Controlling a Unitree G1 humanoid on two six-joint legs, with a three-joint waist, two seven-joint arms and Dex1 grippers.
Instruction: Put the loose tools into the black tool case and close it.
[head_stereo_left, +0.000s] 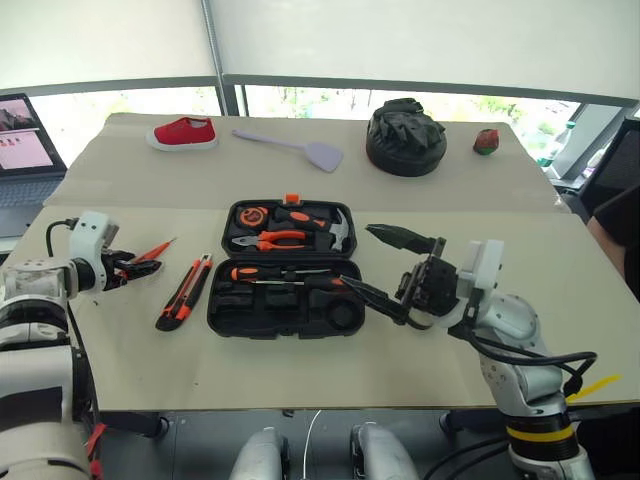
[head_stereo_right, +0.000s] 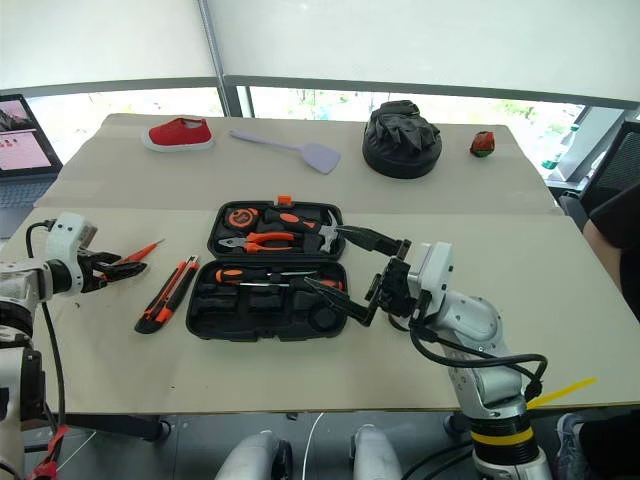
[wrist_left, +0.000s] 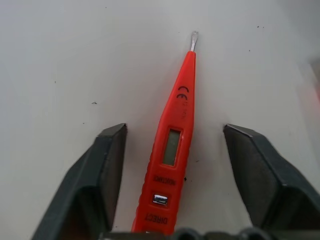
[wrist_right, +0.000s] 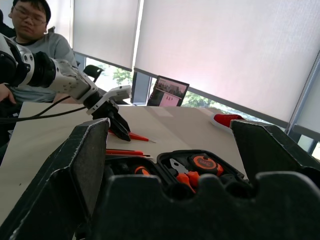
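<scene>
Left gripper (wrist_left: 172, 150) parted astride red tester pen (wrist_left: 172, 145), near table's (head_stereo_left: 300, 375) left edge; right gripper (head_stereo_left: 385, 270) agape over open tool case (head_stereo_left: 285, 300)

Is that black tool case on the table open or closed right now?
Open. The black tool case lies flat with both halves spread, showing pliers and a hammer in its slots.

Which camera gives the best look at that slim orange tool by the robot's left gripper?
The left wrist view: the orange tester pen lies between the left gripper's open fingers, its little screen and metal tip plain. Both eye views show a thin orange sliver; the right wrist view shows a distant streak.
</scene>
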